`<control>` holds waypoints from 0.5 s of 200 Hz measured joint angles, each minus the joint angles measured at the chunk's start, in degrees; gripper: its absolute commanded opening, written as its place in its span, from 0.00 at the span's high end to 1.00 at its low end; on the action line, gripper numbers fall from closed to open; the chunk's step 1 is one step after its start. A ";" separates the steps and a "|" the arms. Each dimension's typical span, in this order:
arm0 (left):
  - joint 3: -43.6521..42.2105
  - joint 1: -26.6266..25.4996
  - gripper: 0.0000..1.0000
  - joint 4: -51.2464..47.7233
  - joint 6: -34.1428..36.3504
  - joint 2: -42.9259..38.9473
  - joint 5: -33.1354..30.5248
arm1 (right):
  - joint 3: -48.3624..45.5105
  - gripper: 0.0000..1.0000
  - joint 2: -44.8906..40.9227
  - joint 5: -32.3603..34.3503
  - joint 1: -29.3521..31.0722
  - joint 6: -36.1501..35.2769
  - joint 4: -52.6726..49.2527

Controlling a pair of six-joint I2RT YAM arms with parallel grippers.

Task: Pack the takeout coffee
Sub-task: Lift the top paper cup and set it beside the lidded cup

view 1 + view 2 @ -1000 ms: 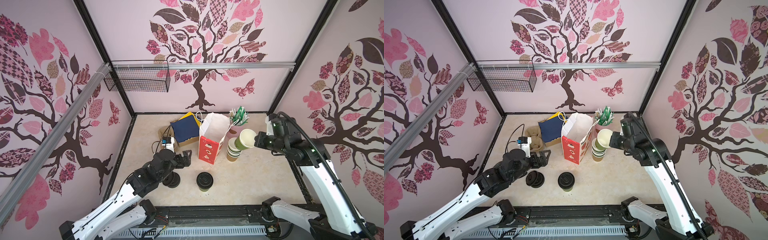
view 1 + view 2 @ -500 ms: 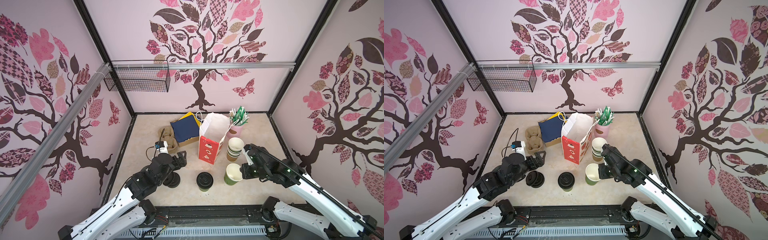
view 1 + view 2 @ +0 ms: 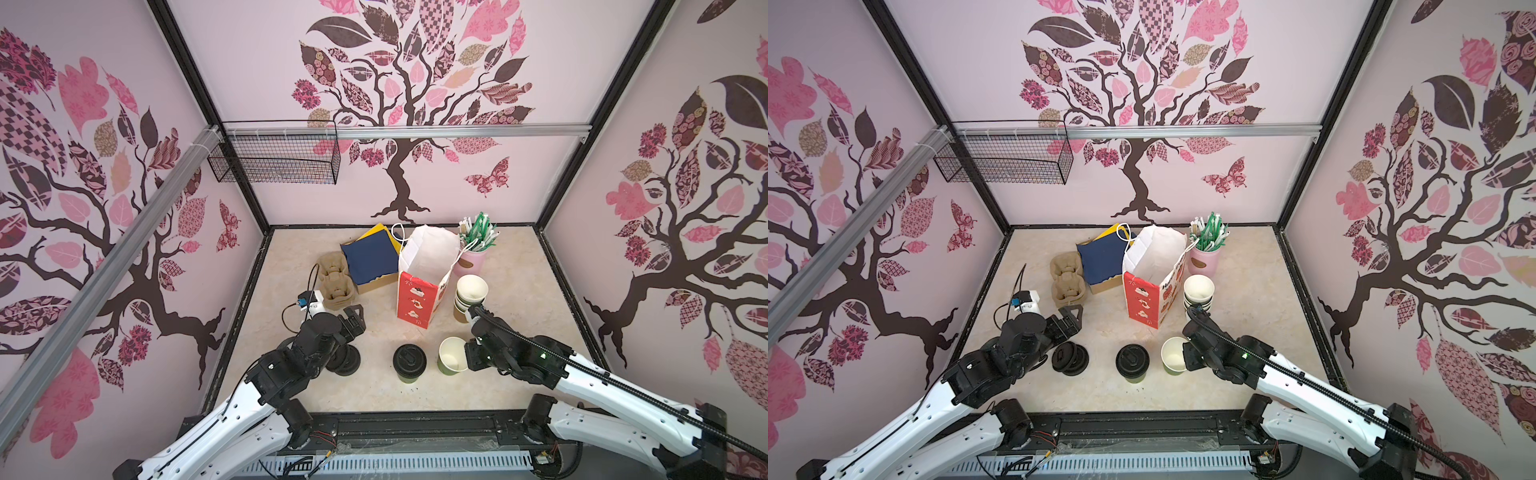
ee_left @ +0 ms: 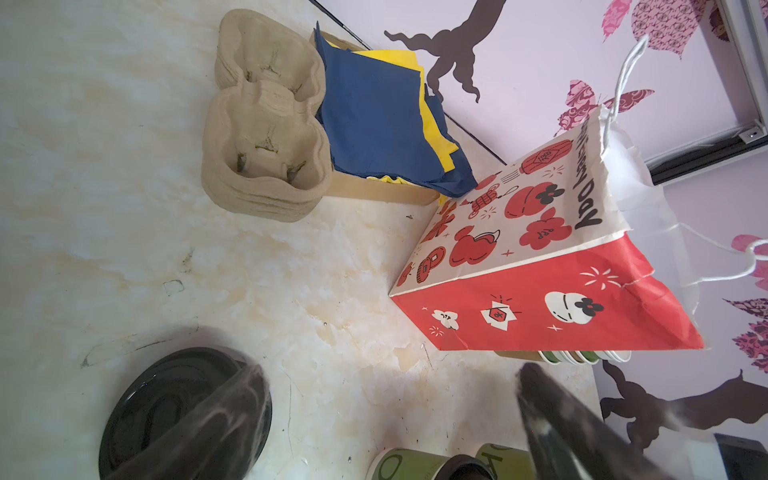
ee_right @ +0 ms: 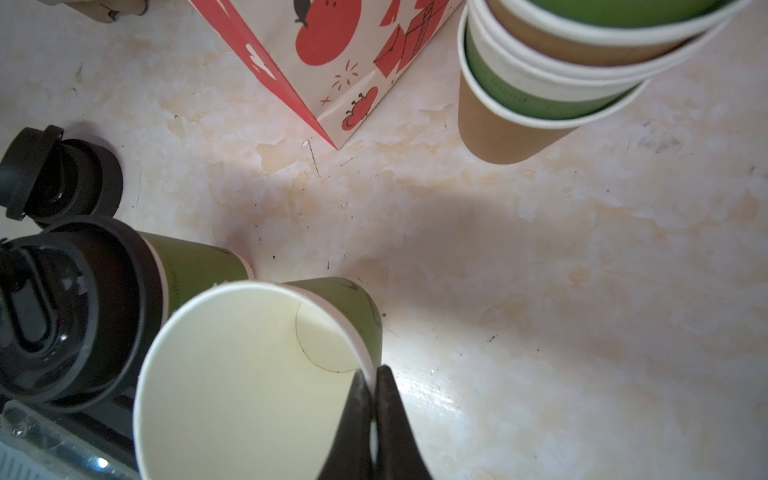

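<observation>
Beside the lidded cup (image 3: 409,363), an open cup (image 3: 452,355) is pinched at the rim by the right gripper (image 5: 372,386), lids (image 3: 345,362) nearest the spread left gripper (image 3: 355,320).

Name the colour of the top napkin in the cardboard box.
Dark blue; the napkin shows best in left wrist view.

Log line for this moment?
left claw: open | right claw: shut on lidless green cup rim | lidded cup: on table

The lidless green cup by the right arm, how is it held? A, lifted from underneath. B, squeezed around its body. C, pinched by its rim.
C: the right tool is shut on the rim of the lidless green cup, one finger inside, one outside.
</observation>
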 measured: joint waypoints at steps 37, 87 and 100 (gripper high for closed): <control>-0.83 0.00 0.03 -0.66 -2.08 -1.38 -0.68 | -0.52 1.00 2.23 2.51 0.00 0.55 2.45; -0.98 0.00 0.03 -1.38 -3.56 -1.33 -1.25 | -0.52 0.99 4.55 3.43 0.00 1.05 3.13; -0.98 0.00 0.03 -1.49 -3.91 -1.33 -1.42 | -0.52 0.99 4.57 3.43 0.00 1.36 3.08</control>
